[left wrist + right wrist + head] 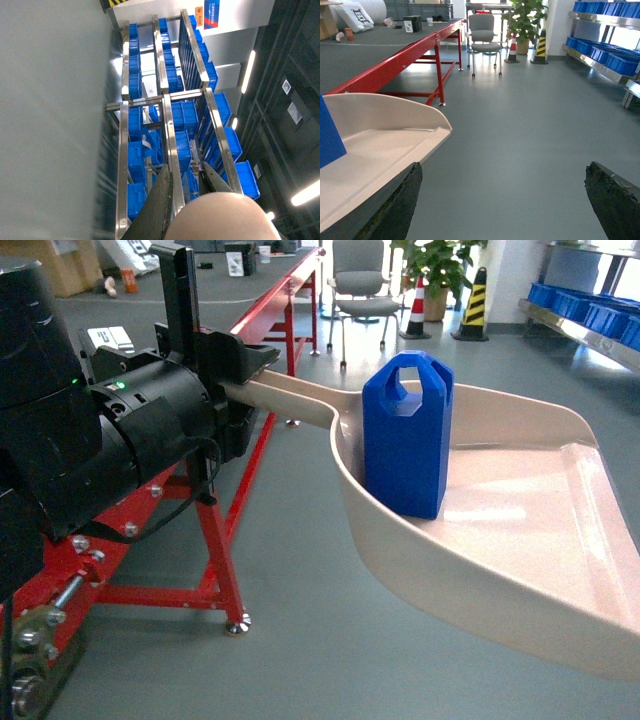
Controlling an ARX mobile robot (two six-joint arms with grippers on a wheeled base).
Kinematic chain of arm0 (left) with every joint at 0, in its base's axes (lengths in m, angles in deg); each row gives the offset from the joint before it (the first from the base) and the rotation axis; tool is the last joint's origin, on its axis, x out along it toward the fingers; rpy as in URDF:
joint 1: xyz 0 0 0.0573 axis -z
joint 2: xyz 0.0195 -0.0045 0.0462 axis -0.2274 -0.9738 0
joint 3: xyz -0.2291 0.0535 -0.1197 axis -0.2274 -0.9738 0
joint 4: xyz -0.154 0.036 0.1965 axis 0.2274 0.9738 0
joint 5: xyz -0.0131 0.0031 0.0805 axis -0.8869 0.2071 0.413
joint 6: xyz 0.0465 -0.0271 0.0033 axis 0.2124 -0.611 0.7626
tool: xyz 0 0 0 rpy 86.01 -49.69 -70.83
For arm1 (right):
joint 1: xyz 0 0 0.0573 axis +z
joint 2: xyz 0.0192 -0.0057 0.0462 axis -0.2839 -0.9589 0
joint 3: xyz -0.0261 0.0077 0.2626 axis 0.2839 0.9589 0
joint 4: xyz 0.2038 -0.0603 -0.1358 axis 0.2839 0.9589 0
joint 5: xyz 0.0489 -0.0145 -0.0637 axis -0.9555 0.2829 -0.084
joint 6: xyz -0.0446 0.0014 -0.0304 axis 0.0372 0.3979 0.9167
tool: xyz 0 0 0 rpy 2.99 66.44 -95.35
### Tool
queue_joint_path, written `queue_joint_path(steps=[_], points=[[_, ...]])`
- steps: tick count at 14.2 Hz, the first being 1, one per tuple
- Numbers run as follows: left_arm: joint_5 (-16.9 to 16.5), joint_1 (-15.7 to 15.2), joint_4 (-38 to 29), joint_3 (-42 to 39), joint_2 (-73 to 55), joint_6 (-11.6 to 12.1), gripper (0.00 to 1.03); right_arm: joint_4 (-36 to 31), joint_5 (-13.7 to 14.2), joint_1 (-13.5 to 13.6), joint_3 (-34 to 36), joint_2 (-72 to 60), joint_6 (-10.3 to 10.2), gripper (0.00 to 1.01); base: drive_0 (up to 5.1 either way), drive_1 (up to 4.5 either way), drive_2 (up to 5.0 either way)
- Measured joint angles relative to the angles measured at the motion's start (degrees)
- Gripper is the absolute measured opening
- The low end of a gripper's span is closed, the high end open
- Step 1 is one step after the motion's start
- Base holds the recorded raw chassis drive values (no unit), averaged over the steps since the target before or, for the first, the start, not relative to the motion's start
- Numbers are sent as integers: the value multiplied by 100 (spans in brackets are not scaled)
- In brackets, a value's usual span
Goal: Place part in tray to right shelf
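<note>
Head view: we take the tray (pixel 520 530) as our landmark; it is carried in the air, well off the grey floor (pixel 300 570).
Left gripper (pixel 245 365): at the left end of the tray, clamped on its handle (pixel 290 395); black housing hides the fingertips, but the handle runs straight into the closed jaws.
Part (pixel 407 435): upright inside the tray, at the handle end, tucked against the raised rim, base on the tray bed.
Right gripper (pixel 502 200): just beside the tray's flat front corner; the right wrist view shows its fingers (pixel 395 210) wide apart with only floor between them, nothing held.
Red table (pixel 215 530): behind and left of the tray, just past the handle.
Chair (pixel 362 285): well beyond the tray, with a plant (pixel 435 265) and a striped cone (pixel 472 305) past it.
Right shelf (pixel 590 315): far off to the right of the tray, blue crates (pixel 575 302) on it; the left wrist view shows such racks sideways.
Step in hand: we judge this the carry; part loaded, tray not yet at the shelf.
Next move: we would turn the base right and close on the shelf, keeping the tray level so the part does not topple, then set it on the rail.
</note>
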Motion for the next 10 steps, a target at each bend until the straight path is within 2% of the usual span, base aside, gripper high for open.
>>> queue_joint_path(steps=[10], points=[[-4,0,13,0,0,4,13,2,-2,0,0,2,0,98,504,-242,-242]])
